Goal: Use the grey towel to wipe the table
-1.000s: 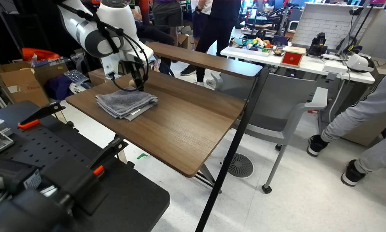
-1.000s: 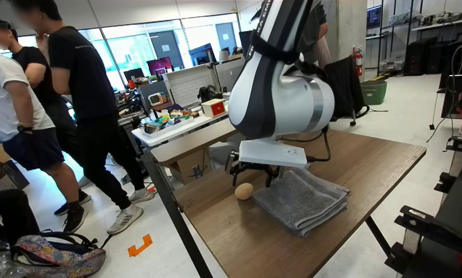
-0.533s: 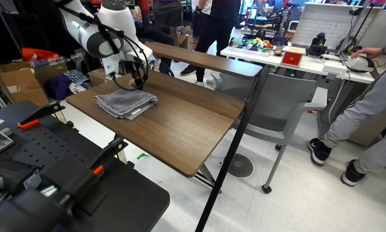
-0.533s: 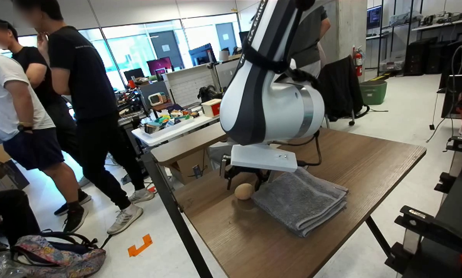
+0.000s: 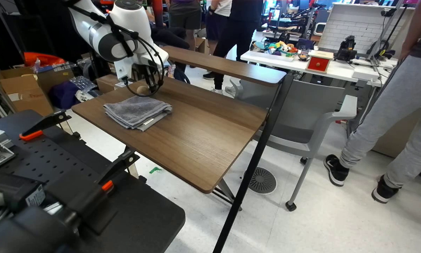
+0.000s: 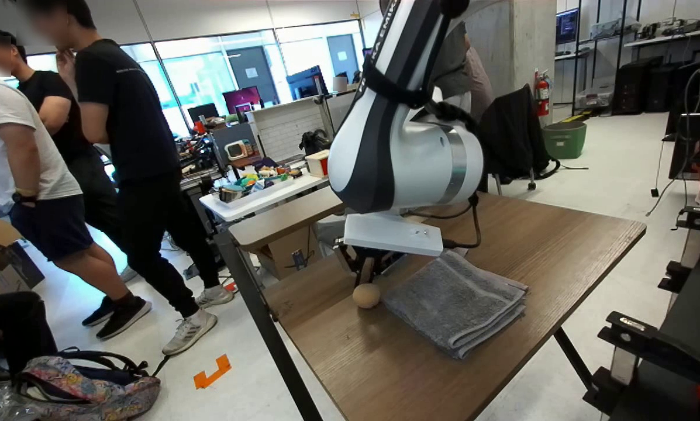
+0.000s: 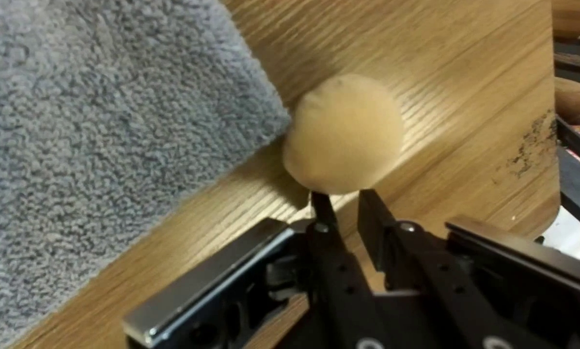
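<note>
Towel (image 6: pixel 455 307), grey and looped in pile, folded into a flat, roughly square pad. Surface lightly rumpled; layers fan unevenly along one side, and a pale tag (image 5: pixel 147 122) shows at the edge in an exterior view. Position: on the table (image 5: pixel 196 151), towards the long side facing the black bench (image 5: pixel 147 203). One corner points at a tan roundish object (image 7: pixel 345 135) just beside it; contact between the two cannot be confirmed.

Arm (image 6: pixel 420 164) reaches down from above in both exterior views, wrist over the wood next to the towel, a cable (image 6: pixel 477 223) looping out from it. Gripper (image 7: pixel 343 194) points down towards the tan roundish object. Its fingers (image 7: pixel 371 213) stand close together, a narrow gap visible between them in the wrist view, tips at the rim of the object and apart from the towel. They do not pinch the object.

Edges: tabletop corners rounded; dark scuff marks (image 7: pixel 527 150) noted near one of them in the wrist view. A raised shelf (image 5: pixel 224 66) runs along the opposite long side. Bench-side margin beside the towel is slight. Wood surface extends from the towel to the table end by the grey chair (image 5: pixel 312 102), the longest run available.
</note>
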Robot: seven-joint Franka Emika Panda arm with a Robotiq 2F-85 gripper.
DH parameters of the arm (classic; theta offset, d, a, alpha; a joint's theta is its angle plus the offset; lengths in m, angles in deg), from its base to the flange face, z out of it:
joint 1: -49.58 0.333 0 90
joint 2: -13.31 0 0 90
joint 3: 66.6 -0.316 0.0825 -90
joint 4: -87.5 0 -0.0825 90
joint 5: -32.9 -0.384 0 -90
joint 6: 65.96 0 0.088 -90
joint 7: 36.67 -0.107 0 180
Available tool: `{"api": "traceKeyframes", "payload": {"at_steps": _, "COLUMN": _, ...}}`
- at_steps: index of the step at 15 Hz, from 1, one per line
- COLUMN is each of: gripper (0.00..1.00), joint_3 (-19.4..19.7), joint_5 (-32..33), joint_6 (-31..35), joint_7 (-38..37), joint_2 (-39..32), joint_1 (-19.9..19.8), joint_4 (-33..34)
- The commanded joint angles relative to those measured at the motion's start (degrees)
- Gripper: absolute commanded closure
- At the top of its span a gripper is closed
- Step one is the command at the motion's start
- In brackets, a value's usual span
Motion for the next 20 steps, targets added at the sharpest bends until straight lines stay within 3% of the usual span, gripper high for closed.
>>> {"api": "traceKeyframes", "payload": {"at_steps": 1, "gripper": 1.0, "joint_3": -0.7, "joint_5": -0.3, "joint_6": -3.0, "joint_7": -1.1, "joint_2": -0.8, "joint_1": -1.3, "joint_4": 3.2}}
{"api": "traceKeyframes", "payload": {"at_steps": 2, "gripper": 1.0, "joint_3": -0.5, "joint_5": -0.4, "joint_6": -3.5, "joint_7": -1.4, "joint_2": -0.7, "joint_1": -1.3, "joint_4": 3.5}}
{"api": "traceKeyframes", "payload": {"at_steps": 3, "gripper": 0.74, "joint_3": -0.1, "joint_5": -0.4, "joint_6": -3.8, "joint_7": -1.9, "joint_2": -0.3, "joint_1": -1.1, "joint_4": 3.5}}
{"api": "traceKeyframes", "payload": {"at_steps": 4, "gripper": 0.74, "joint_3": 0.1, "joint_5": -0.3, "joint_6": -4.1, "joint_7": -2.3, "joint_2": -0.1, "joint_1": -0.9, "joint_4": 3.5}}
{"api": "traceKeyframes", "payload": {"at_steps": 6, "gripper": 0.62, "joint_3": 0.9, "joint_5": -0.1, "joint_6": -4.5, "joint_7": -3.0, "joint_2": 0.9, "joint_1": 0.0, "joint_4": 2.9}}
{"api": "traceKeyframes", "payload": {"at_steps": 14, "gripper": 0.02, "joint_3": 2.0, "joint_5": -0.2, "joint_6": -8.3, "joint_7": -6.2, "joint_2": 4.3, "joint_1": 3.0, "joint_4": 0.6}}
{"api": "traceKeyframes", "payload": {"at_steps": 20, "gripper": 0.0, "joint_3": 7.6, "joint_5": 0.8, "joint_6": -10.9, "joint_7": -13.6, "joint_2": 4.7, "joint_1": 8.6, "joint_4": 0.1}}
